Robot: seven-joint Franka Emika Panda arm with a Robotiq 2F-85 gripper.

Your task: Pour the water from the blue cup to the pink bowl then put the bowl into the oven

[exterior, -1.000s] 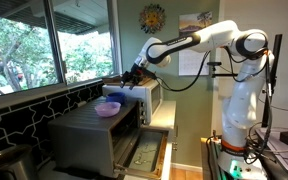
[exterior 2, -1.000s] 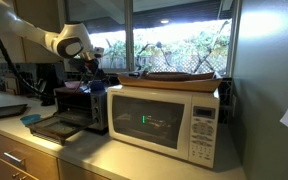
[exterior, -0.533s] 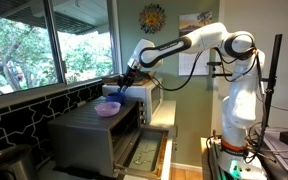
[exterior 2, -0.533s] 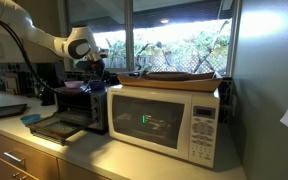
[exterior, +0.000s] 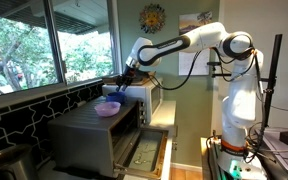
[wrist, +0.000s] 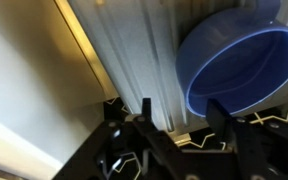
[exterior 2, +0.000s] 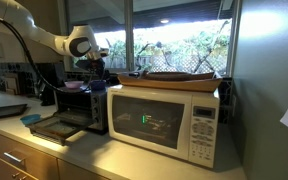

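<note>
In an exterior view, gripper (exterior: 120,88) sits lower than a second ago, over the oven (exterior: 89,135) top; one pink bowl (exterior: 108,108) there. In an exterior view, one microwave (exterior 2: 169,120) alongside. Wrist view: one blue cup (wrist: 239,75) on ribbed metal; fingers (wrist: 144,108) spread, seemingly not gripping it.

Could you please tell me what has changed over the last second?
The gripper swung down and toward the window, ending beside the blue cup on top of the oven; in the last half second it barely moved. Nothing was grasped. The cup, the pink bowl and the open oven door stayed put.
</note>
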